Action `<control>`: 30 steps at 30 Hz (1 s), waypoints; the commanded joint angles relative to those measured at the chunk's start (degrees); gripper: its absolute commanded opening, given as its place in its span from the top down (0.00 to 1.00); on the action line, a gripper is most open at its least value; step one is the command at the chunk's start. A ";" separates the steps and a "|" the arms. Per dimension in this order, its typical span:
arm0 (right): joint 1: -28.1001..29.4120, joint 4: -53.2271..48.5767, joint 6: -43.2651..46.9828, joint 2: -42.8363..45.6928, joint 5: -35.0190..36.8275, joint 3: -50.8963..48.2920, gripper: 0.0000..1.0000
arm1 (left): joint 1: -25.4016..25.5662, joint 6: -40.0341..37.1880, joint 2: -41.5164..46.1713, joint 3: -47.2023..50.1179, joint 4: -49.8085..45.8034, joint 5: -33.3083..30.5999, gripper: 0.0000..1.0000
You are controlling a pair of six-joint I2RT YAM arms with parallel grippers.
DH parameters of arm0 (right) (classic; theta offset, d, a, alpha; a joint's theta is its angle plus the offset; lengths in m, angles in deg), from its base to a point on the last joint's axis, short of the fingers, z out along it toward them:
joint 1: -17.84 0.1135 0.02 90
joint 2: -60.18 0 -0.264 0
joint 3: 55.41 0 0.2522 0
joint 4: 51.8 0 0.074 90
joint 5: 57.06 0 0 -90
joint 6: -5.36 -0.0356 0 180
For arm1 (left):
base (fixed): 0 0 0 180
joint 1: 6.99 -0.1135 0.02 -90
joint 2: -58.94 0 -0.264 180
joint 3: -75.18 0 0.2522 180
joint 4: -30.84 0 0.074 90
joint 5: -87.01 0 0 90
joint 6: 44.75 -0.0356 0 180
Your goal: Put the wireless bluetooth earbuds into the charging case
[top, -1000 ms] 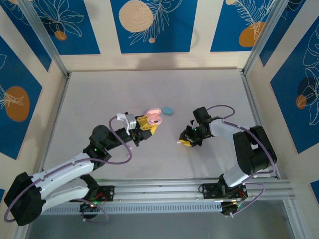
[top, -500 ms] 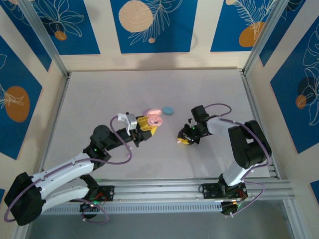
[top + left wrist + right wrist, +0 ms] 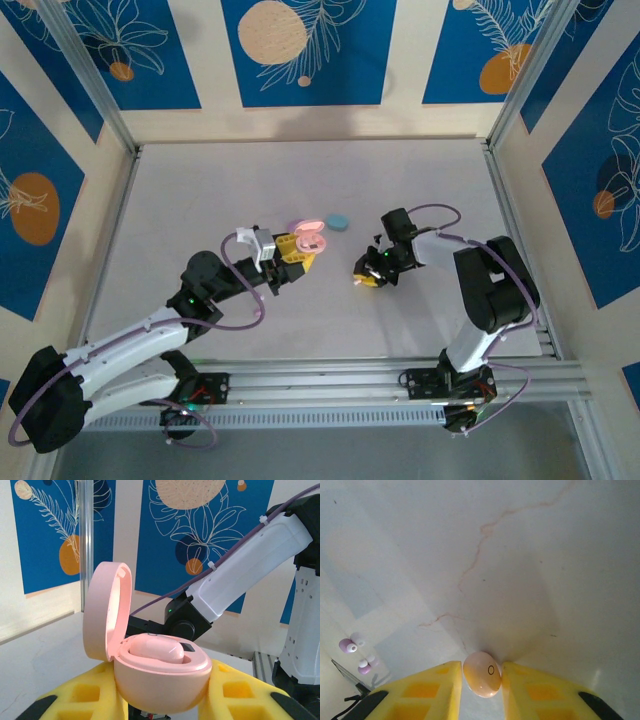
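- right gripper (image 3: 481,669) pinches the peach earbud (image 3: 482,676) between its fingertips, long axis roughly along the fingers.
- left gripper (image 3: 162,686) clamps the open pink case (image 3: 150,680).

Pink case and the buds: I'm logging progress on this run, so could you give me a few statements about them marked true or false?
1. The pink case has its lid shut. False: it stands open, held in the left gripper.
2. The right gripper pinches a peach bud. True.
3. The blue case sits in the right gripper. False: it lies on the table, apart from both grippers.
4. Two lilac buds lie loose on the table. True.
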 commanded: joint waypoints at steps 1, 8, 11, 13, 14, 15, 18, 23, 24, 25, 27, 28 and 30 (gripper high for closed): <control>0.77 -0.92 1.61 -1.27 -1.25 2.04 0.71 | 0.44 -1.41 0.99 -1.32 0.76 -0.49 0.80; 1.74 -1.41 2.02 -3.22 -1.11 3.59 0.70 | 0.45 -1.32 1.18 -1.18 0.61 -0.49 0.80; 2.50 -2.66 2.72 -4.16 -0.42 4.84 0.70 | 0.46 -1.34 1.30 -1.06 0.54 -0.58 0.80; 3.42 -4.31 3.58 -4.71 0.99 5.95 0.71 | 0.47 -1.49 1.41 -1.06 0.48 -0.62 0.80; 3.91 -5.10 3.92 -4.89 1.88 6.43 0.71 | 0.40 -1.46 1.42 -0.97 0.48 -0.66 0.80; 4.47 -6.37 4.30 -5.15 3.32 7.07 0.71 | 0.42 -1.50 1.50 -0.97 0.48 -0.75 0.80; 6.14 -9.01 5.68 -5.85 6.66 8.86 0.71 | 0.47 -1.56 1.54 -0.88 0.48 -0.84 0.80; 8.19 -11.47 6.80 -7.49 9.13 11.18 0.74 | 0.46 -1.58 1.73 -0.81 0.39 -0.96 0.80; 8.61 -11.61 6.82 -7.47 9.38 11.44 0.75 | 0.44 -1.60 1.78 -0.79 0.39 -1.01 0.80; 8.85 -11.74 6.82 -7.32 9.75 11.66 0.76 | 0.42 -1.60 1.82 -0.79 0.31 -1.02 0.80; 9.36 -12.45 6.91 -6.90 10.58 12.25 0.79 | 0.46 -1.69 1.96 -0.70 0.22 -1.10 0.80; 9.55 -12.84 6.91 -6.52 11.03 12.47 0.79 | 0.47 -1.74 2.00 -0.71 0.21 -1.26 0.80; 9.89 -13.93 6.82 -5.11 11.85 12.94 0.79 | 0.44 -1.80 2.07 -0.62 0.22 -1.45 0.80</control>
